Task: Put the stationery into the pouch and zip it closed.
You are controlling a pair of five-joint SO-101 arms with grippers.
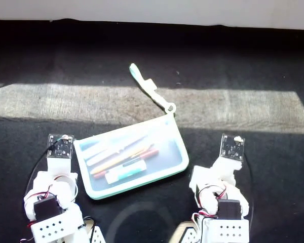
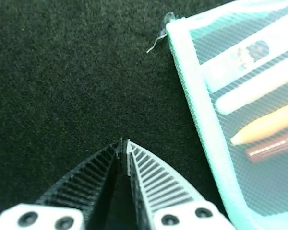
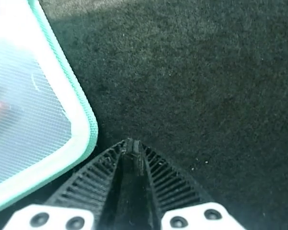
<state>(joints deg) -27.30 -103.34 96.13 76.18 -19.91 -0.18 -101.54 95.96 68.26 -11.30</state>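
Dark cloth covers the table (image 1: 273,167), with a band of sunlight across its far half. The pouch (image 1: 176,152) lies flat between the two arms, angled, its strap (image 1: 151,90) trailing away from the far right corner. The stationery (image 1: 122,158), pens and markers, sits wholly inside behind the mesh wall.

The left gripper (image 2: 122,143) is closed on nothing, just left of the pouch's edge. The right gripper (image 3: 130,143) is likewise closed and empty, beside the near right corner.

Whether the zip is fully drawn cannot be told. In my judgement loading is complete and only zipping or checking remains. To do that well, pin one corner with one gripper and draw the slider steadily along the edge with the other, keeping the mesh taut so nothing snags.
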